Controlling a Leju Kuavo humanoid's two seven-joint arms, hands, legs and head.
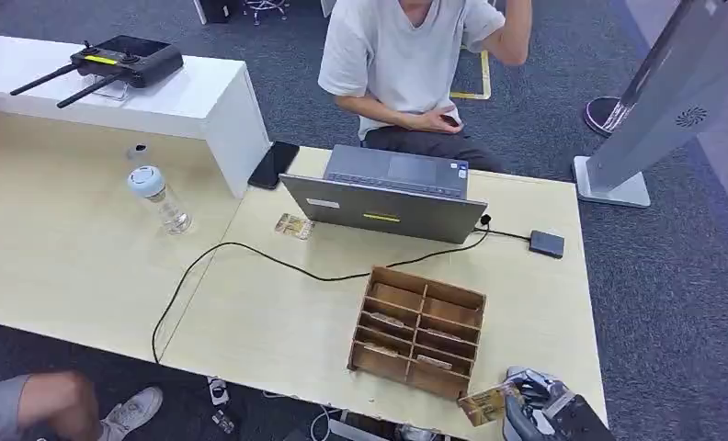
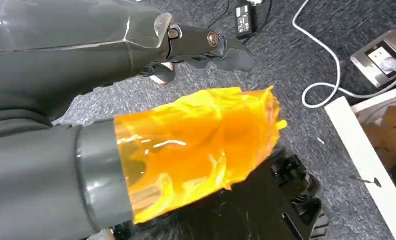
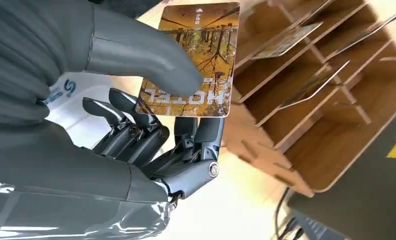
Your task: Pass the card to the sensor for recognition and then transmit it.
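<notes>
A hotel card (image 3: 198,45) printed with autumn trees is pinched between the thumb and fingers of my right hand (image 3: 151,130). In the head view that right hand (image 1: 540,409) holds the card (image 1: 484,404) at the table's near right corner, just in front of the wooden card box (image 1: 418,331). The sensor (image 1: 546,243), a small dark square pad on a cable, lies flat on the table behind the box, right of the laptop (image 1: 388,197). My left hand (image 2: 206,45) hangs over the carpet with its thumb wrapped in orange film and nothing in it.
The box (image 3: 306,100) holds several cards in its slots. Another card (image 1: 293,226) lies left of the laptop, near a bottle (image 1: 161,197) and a black cable (image 1: 250,253). A person sits behind the laptop. A white shelf (image 1: 186,101) carries a remote controller.
</notes>
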